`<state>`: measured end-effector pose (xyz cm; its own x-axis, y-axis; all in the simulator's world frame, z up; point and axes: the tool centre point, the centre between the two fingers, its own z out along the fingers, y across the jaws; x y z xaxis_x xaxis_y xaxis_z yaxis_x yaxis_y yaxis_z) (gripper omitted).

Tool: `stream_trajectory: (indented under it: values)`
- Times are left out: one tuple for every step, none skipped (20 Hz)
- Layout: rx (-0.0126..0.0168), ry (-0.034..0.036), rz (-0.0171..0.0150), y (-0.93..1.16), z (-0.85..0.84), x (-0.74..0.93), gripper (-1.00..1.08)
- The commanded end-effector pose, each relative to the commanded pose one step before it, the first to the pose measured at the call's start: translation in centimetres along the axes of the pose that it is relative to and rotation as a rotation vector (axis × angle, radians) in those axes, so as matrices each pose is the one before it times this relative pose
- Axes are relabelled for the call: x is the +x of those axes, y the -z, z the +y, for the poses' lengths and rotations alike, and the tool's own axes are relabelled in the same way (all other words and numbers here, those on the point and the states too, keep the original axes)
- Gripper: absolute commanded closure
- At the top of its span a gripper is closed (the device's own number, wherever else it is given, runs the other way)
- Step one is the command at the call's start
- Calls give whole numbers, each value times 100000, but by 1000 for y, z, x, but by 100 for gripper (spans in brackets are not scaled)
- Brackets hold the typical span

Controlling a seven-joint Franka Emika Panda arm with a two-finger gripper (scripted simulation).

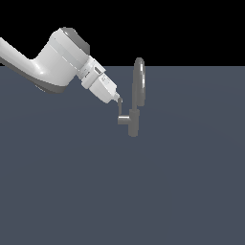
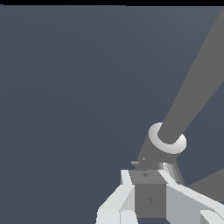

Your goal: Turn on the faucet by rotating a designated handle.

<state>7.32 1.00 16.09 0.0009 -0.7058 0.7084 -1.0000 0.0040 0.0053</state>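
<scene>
The small grey faucet (image 1: 134,122) stands on the flat grey floor, its tall arched loop spout (image 1: 139,82) rising above the short body. The handle (image 1: 122,116) sticks out from the body toward the exterior view's left, a short stub ending in a slim bar. My gripper (image 1: 119,101) comes in from the upper left, tilted down, with its tip right at the bar's upper end. The jaws look closed together with nothing between them. In the wrist view the gripper (image 2: 146,176) sits just before grey faucet parts (image 2: 165,141); a long grey bar (image 2: 197,74) runs away from them.
The dark grey floor (image 1: 72,191) spreads all around the faucet, and no other object shows on it. The white arm (image 1: 52,57) reaches in from the exterior view's upper left.
</scene>
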Motion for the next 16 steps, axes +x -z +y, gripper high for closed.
stream_trajectory:
  values:
    - [-144, -195, -188, -207, -37, -119, 108]
    - [0, 0, 0, 0, 0, 0, 108]
    - [0, 0, 0, 0, 0, 0, 108]
    - [0, 0, 0, 21, 23, 56, 108]
    - [0, 0, 0, 43, 275, 42, 108]
    - [0, 0, 0, 44, 277, 42, 108]
    - [0, 0, 0, 44, 279, 42, 108]
    - [0, 0, 0, 44, 281, 43, 108]
    - [0, 0, 0, 45, 283, 43, 108]
    - [0, 0, 0, 45, 285, 43, 108]
    - [0, 0, 0, 46, 287, 43, 108]
    - [0, 0, 0, 46, 289, 44, 108]
    - [0, 0, 0, 46, 290, 44, 108]
    - [0, 0, 0, 47, 292, 44, 108]
    - [0, 0, 0, 47, 294, 44, 108]
    - [0, 0, 0, 48, 296, 44, 108]
